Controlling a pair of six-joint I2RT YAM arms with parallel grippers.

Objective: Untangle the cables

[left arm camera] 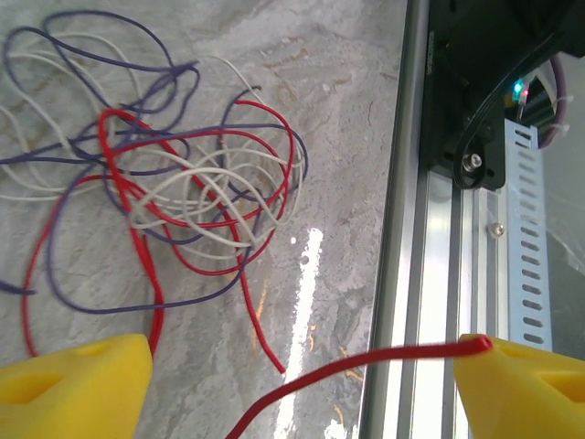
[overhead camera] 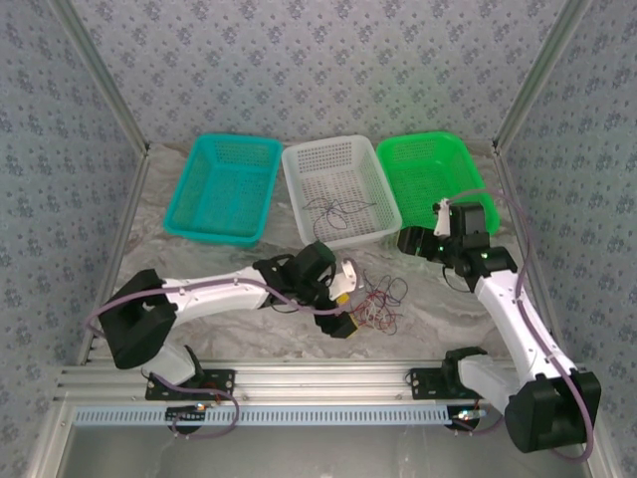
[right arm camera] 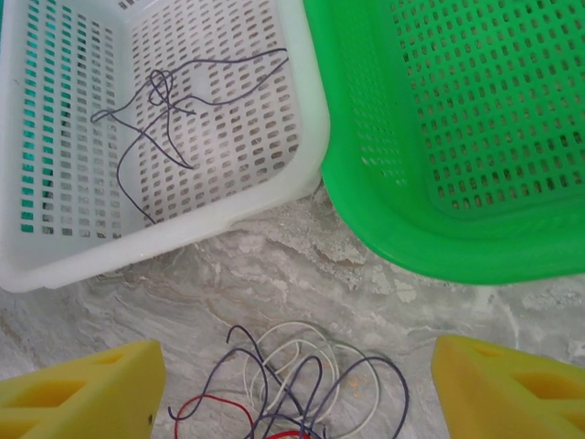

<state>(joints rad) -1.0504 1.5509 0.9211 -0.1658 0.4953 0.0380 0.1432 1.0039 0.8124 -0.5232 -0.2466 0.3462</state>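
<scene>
Singling out one wire: the cables (left arm camera: pixel 196 174) are lying knotted on the table (left arm camera: pixel 347 110) by the front rail (left arm camera: pixel 402 229), a red strand (left arm camera: pixel 366 364) crossing your wide-spread left gripper (left arm camera: pixel 306 357). Your right gripper (right arm camera: pixel 297 352) is hanging wide and empty nearby. The next move is calling for a pinch on that strand alone.

Bright even light, glare streak on the table (left arm camera: pixel 309 274), sharp focus
</scene>
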